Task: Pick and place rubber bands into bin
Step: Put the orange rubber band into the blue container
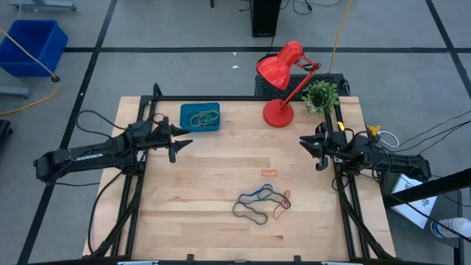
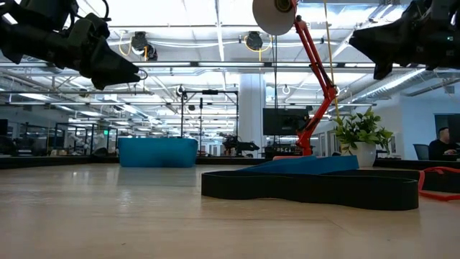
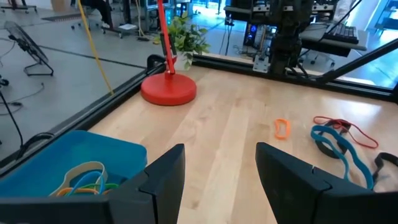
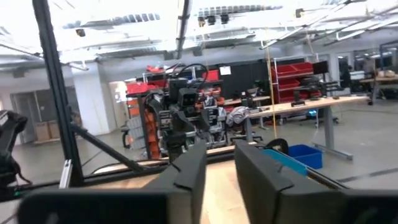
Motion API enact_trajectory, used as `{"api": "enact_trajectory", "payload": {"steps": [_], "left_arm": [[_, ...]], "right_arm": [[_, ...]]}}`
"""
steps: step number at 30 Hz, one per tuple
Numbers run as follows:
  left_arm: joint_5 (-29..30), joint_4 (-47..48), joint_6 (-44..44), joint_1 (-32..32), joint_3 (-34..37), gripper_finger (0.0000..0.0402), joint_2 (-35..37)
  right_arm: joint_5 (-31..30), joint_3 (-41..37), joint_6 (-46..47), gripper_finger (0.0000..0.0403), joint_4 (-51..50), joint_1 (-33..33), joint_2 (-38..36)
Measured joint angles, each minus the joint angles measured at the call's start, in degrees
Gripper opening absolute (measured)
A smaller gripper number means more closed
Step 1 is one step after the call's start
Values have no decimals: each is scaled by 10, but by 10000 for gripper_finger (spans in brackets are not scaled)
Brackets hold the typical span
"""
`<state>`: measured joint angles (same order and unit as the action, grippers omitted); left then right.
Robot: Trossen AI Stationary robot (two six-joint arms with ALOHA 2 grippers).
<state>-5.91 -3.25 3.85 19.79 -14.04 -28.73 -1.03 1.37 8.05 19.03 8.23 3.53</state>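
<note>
My left gripper (image 1: 182, 140) spread, empty beside bin (image 1: 200, 117); next: stay still there. Right gripper (image 1: 315, 147) parted, moving and opening.

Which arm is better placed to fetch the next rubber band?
Marginally the right. Its gripper is open, empty, nearer the lone orange band and the pile. The left gripper, also open, hovers beside the bin.

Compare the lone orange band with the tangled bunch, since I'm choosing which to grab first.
The lone orange band is a single small loop lying by itself; the tangled bunch is several larger blue, black and orange-red loops overlapping. The lone band lies nearer the bin; the bunch lies farther from it. Both rest flat on the table, ungripped.
</note>
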Motion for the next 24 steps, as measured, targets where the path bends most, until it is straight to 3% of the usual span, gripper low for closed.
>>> {"api": "enact_trajectory", "payload": {"steps": [9, 14, 19, 24], "left_arm": [[0, 0, -1, 0, 0, 205, 0], [0, 1, 0, 0, 0, 205, 0], [0, 2, 0, 0, 0, 205, -1], [0, 2, 1, 0, 0, 205, -1]], "right_arm": [[10, 0, -10, 173, 6, 0, 0], [11, 0, 26, 186, 64, -1, 2], [42, 1, -25, 189, 116, -5, 24], [-14, 36, -60, 185, 35, -24, 94]]}}
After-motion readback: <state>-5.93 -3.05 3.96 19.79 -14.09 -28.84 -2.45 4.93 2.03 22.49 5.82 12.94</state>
